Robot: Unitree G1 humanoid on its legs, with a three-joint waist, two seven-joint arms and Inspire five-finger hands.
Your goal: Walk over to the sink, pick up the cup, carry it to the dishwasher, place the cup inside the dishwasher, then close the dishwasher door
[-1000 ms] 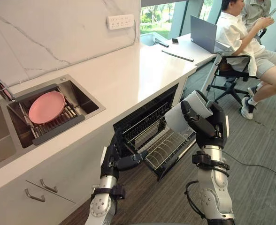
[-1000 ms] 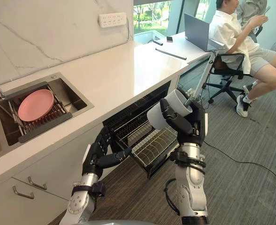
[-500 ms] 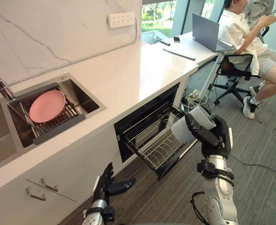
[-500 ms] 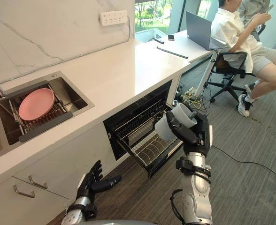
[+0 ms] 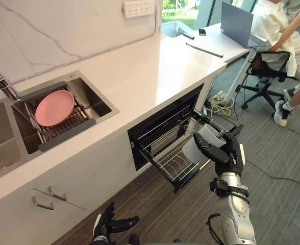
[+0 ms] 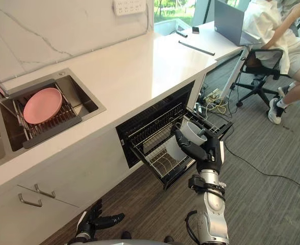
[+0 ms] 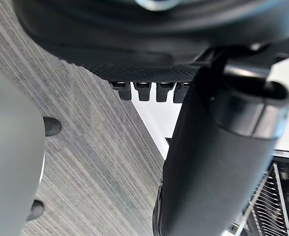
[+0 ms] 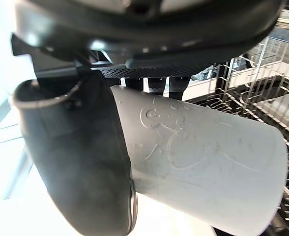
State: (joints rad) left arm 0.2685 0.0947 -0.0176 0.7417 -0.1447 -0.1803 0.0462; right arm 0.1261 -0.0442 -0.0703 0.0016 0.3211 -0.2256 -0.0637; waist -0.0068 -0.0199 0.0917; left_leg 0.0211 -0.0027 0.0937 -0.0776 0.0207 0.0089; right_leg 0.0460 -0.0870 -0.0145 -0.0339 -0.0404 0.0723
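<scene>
A pale grey cup (image 5: 200,144) hangs tilted just above the outer end of the dishwasher's pulled-out wire rack (image 5: 169,151). My right hand (image 5: 222,153) is shut on it, thumb (image 8: 80,147) and fingers wrapped round the cup (image 8: 198,157), with the rack's wires showing behind. The dishwasher's dark opening (image 5: 163,120) lies under the white counter (image 5: 140,76). Low by the floor in front of the cabinets, my left hand (image 5: 111,224) is open with straight fingers (image 7: 147,91) and holds nothing.
A pink plate (image 5: 54,107) lies on a drain rack in the sink (image 5: 96,99), beside the tap (image 5: 2,87). A person (image 5: 285,28) sits on an office chair at the far right, by a laptop (image 5: 236,23). Cables (image 5: 219,108) lie on the floor.
My right hand has brought the cup down from above the rack to just over its outer end. My left hand has left the rack's front and dropped near the floor. The camera has shifted.
</scene>
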